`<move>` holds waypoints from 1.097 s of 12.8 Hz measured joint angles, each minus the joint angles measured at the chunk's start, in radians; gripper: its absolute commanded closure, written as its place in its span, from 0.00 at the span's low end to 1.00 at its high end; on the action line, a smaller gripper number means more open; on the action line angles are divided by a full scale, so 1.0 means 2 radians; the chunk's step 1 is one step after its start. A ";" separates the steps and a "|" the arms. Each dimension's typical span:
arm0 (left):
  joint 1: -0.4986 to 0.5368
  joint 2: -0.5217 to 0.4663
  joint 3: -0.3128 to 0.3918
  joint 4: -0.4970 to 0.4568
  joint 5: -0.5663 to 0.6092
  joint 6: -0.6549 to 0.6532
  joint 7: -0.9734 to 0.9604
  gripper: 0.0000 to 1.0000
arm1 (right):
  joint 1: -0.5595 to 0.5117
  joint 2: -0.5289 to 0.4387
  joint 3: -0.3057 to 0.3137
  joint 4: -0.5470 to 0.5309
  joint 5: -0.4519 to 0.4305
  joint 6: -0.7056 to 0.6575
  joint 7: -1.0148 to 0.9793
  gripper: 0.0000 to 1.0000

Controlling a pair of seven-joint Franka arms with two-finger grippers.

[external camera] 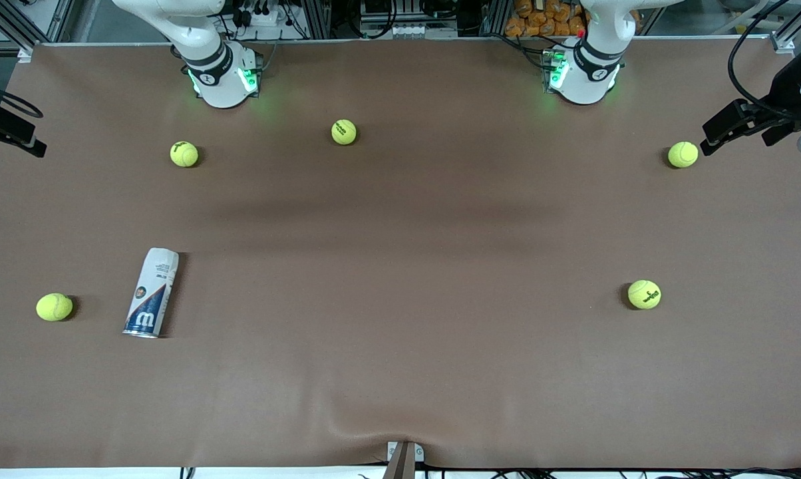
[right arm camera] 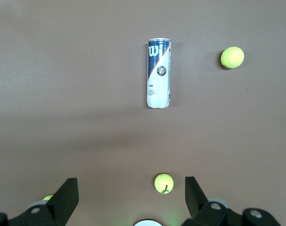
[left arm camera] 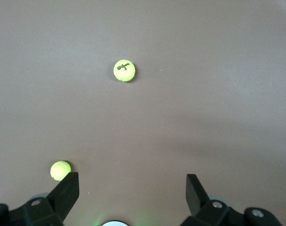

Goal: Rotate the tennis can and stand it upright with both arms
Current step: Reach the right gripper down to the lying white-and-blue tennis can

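Observation:
The tennis can (external camera: 152, 293) lies on its side on the brown table, toward the right arm's end. Its navy "W" end with the silver rim points toward the front camera. It also shows in the right wrist view (right arm camera: 159, 73), far below the right gripper (right arm camera: 131, 195), which is open and empty, high over the table near its base. The left gripper (left arm camera: 132, 190) is open and empty too, high over the left arm's end of the table. Both grippers show in the front view; so do the arms' bases (external camera: 221, 73) (external camera: 583, 73).
Several yellow-green tennis balls lie scattered: one beside the can (external camera: 54, 307), two near the right arm's base (external camera: 184, 154) (external camera: 344, 132), two at the left arm's end (external camera: 682, 154) (external camera: 644, 294). The left gripper juts in at that end's edge.

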 measured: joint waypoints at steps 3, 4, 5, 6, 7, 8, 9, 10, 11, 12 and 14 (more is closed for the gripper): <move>0.000 0.000 0.000 0.000 0.000 -0.001 0.000 0.00 | 0.000 0.000 0.000 0.000 0.000 0.004 0.000 0.00; 0.000 0.000 0.000 0.000 0.000 -0.002 0.000 0.00 | 0.000 0.000 0.000 0.000 0.000 0.005 0.000 0.00; 0.000 0.000 0.000 0.000 0.000 -0.002 0.000 0.00 | 0.000 0.000 0.000 0.000 0.000 0.006 0.000 0.00; 0.000 0.000 0.000 0.000 0.000 -0.002 0.000 0.00 | 0.000 0.001 0.000 0.000 0.000 0.006 0.000 0.00; 0.000 0.000 -0.001 0.000 0.000 -0.003 0.001 0.00 | 0.000 0.001 0.001 0.000 0.000 0.008 0.000 0.00; 0.000 0.000 -0.002 0.000 0.000 -0.004 0.001 0.00 | 0.000 0.005 0.002 -0.002 0.000 0.008 0.000 0.00; 0.000 0.001 -0.004 0.000 0.001 -0.004 0.001 0.00 | 0.000 0.016 0.003 -0.008 0.000 0.009 0.000 0.00; 0.000 0.001 -0.005 0.000 0.001 -0.005 0.001 0.00 | 0.000 0.036 0.003 -0.015 -0.001 0.017 0.000 0.00; 0.000 0.002 -0.005 0.000 0.001 -0.005 0.001 0.00 | 0.000 0.067 0.003 -0.019 -0.003 0.040 -0.001 0.00; 0.000 0.002 -0.005 0.000 0.001 -0.006 0.001 0.00 | 0.000 0.107 0.003 -0.021 -0.004 0.080 -0.001 0.00; 0.000 0.003 -0.006 0.000 0.001 -0.006 0.001 0.00 | 0.001 0.186 0.003 -0.020 -0.004 0.160 -0.001 0.00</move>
